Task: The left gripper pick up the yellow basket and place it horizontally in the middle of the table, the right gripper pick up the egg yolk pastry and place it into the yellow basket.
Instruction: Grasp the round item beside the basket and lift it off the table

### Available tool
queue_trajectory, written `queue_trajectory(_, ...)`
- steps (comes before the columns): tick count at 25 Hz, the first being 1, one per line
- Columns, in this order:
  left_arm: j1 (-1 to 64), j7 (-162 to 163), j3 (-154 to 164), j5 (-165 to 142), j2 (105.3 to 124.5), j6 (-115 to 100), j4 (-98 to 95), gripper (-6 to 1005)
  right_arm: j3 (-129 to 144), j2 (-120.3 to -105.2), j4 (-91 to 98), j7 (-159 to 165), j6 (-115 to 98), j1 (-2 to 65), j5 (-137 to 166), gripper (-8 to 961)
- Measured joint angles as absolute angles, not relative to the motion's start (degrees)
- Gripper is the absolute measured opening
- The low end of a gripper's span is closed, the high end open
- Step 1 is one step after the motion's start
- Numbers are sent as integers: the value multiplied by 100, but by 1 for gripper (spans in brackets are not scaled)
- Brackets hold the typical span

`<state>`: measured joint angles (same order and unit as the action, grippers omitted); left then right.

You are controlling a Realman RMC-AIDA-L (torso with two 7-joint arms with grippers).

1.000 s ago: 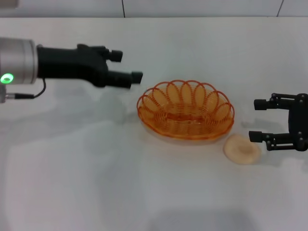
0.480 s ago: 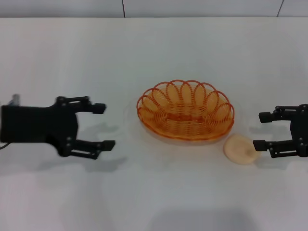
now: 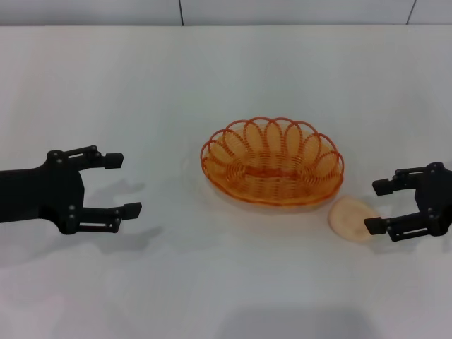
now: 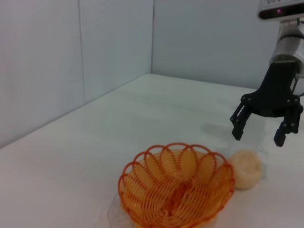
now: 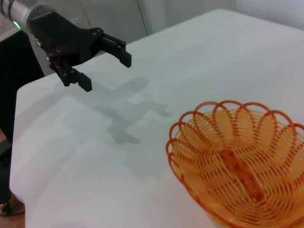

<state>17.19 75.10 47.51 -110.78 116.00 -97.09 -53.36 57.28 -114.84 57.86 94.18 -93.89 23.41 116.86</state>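
Beside the yellow basket [image 3: 272,162] lies the egg yolk pastry [image 3: 351,219].

The egg yolk pastry [image 3: 353,219] lies just right-front of the yellow basket [image 3: 272,161].

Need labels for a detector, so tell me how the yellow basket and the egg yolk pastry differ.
The yellow basket is an open orange wire oval with a looped rim; the egg yolk pastry is a smooth, solid, pale cream dome. The basket is far wider than the pastry. The basket stands clear of both grippers, while the pastry lies just off the open right gripper. Both rest on the white table, side by side.
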Motion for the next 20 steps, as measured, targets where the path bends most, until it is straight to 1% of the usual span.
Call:
queue_trajectory(8,1793,7534,4747,-11206,11665,-9636,-5313,894,6426,-11508,5839,10086,-8858,2575,12042,763)
queue_trajectory(15,1811,7536,4740,-11195,11731,-9620,-5311,895,6608,-11527,5817,10185,-8524,2564,12121,744)
queue_trajectory(20,1815,7535,4717,-11179,11735,-9620,-5316,895,6671,-11530,5803,10162,-8509,2544,12125,730)
